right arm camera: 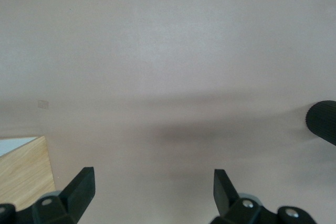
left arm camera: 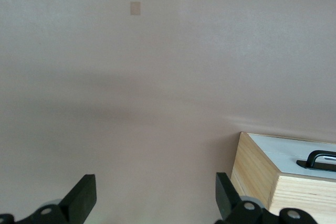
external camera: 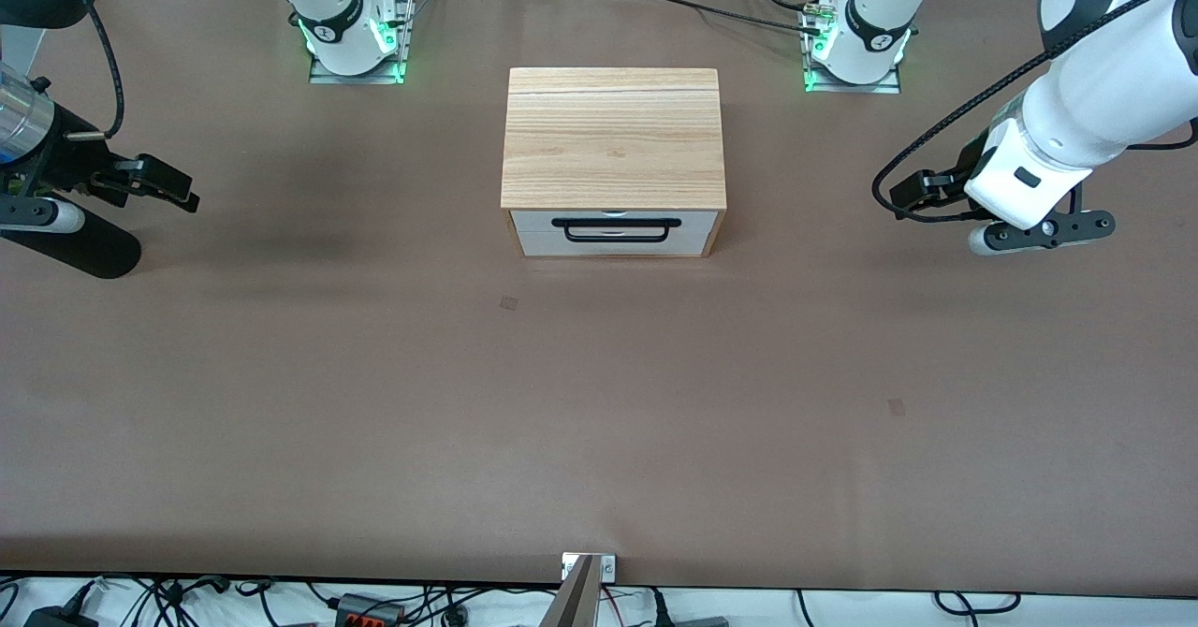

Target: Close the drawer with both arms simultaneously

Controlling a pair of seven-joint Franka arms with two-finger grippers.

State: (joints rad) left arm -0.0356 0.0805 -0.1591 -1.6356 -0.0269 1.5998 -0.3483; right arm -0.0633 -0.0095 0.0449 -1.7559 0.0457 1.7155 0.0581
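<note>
The drawer (external camera: 613, 232) has a white front panel and a long black bar handle (external camera: 615, 230). It sits in the front of the light oak cabinet (external camera: 614, 136) at mid-table, and none of its reddish-brown inside shows. My left gripper (external camera: 906, 196) hovers open and empty over the table toward the left arm's end, well apart from the cabinet. In the left wrist view the gripper (left arm camera: 156, 195) has the drawer front (left arm camera: 286, 150) beside it. My right gripper (external camera: 173, 185) hovers open and empty toward the right arm's end; it also shows in the right wrist view (right arm camera: 154, 190).
The brown table (external camera: 599, 402) stretches wide around the cabinet. The arm bases (external camera: 356, 33) (external camera: 856, 42) stand along the edge farthest from the front camera. A black cylinder (external camera: 84, 245) hangs by the right wrist. The cabinet corner (right arm camera: 21, 177) shows in the right wrist view.
</note>
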